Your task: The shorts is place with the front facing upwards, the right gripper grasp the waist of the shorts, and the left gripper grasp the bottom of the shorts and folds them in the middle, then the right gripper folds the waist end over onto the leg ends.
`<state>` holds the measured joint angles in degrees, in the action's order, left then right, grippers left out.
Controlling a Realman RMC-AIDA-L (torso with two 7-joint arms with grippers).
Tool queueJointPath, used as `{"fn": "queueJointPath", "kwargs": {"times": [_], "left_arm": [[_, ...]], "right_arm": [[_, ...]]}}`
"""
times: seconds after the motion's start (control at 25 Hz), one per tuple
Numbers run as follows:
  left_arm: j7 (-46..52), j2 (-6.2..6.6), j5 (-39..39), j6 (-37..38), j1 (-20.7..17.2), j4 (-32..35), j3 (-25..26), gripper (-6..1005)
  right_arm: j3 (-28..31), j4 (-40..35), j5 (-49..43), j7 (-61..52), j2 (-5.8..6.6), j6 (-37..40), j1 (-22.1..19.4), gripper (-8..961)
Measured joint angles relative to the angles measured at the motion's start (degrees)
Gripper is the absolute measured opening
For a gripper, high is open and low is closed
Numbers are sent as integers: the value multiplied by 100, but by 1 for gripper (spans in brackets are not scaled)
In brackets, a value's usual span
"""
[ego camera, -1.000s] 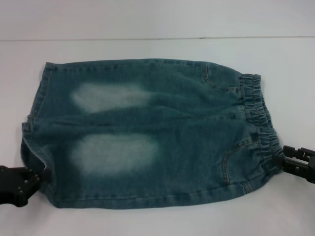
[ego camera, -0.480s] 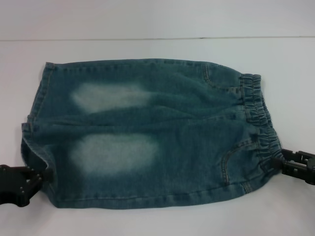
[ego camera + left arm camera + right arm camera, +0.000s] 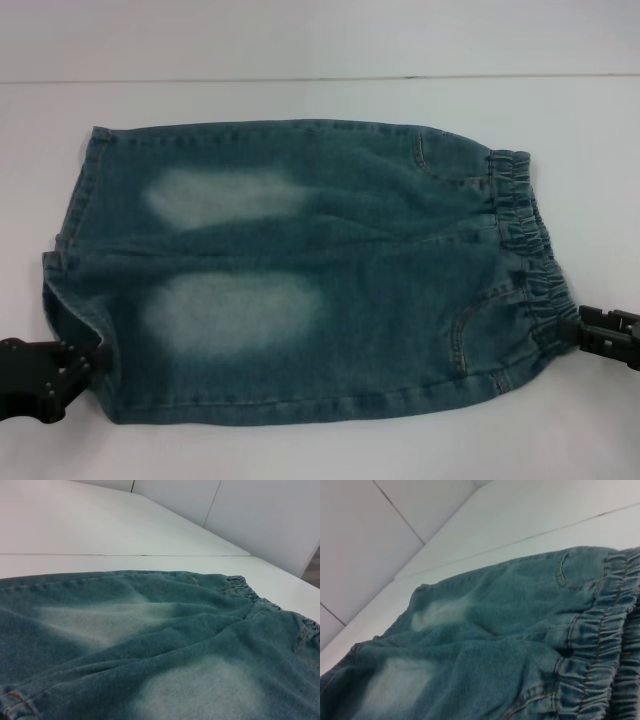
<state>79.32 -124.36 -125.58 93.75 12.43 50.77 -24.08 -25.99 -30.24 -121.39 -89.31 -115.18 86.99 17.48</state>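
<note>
Nearest the robot, at the near edge of the white bench (image 3: 300,455): left tool (image 3: 88,357) touching the near corner of the leg ends (image 3: 62,275), right tool (image 3: 575,330) touching the near end of the waist (image 3: 525,245). Cannot tell whether either tool's jaws are closed on the cloth; tips hidden against the denim, and neither wrist view shows its own fingers.

Just beyond, spread flat on the bench: the shorts (image 3: 300,270), front up, hems toward the robot's left, ruffled elastic band toward its right. Two pale faded patches (image 3: 232,312) along the legs, curved pocket seams (image 3: 462,335) near the band. No layer doubled over, near edge lying on the bench.

Farther off: the far leg, far hem and far end of the band, untouched, then bare bench to the back wall (image 3: 320,35).

By judgement, at the grasp step only: both tools placed at their ends, no lift begun. Left to do: lengthwise fold along the middle, then waist end over onto the leg ends.
</note>
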Motion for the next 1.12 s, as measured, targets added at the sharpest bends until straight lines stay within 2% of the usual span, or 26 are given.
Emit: {"fn": "queueJointPath", "kwargs": {"times": [0.56,0.88,1.12], "left_arm": [[-27,8,-2,3,77,-42,0,40],[-56,13,-2,9,111,-105,-1,40],[-57,12,-2,12,118,-104,-15,40]], "right_arm": [[-70,0,-374,-289,17,45,196,668],[-64,-4,-391,-776,118,-21,200,667],[-112,-8,-446,-853,133,72,246,668]]}}
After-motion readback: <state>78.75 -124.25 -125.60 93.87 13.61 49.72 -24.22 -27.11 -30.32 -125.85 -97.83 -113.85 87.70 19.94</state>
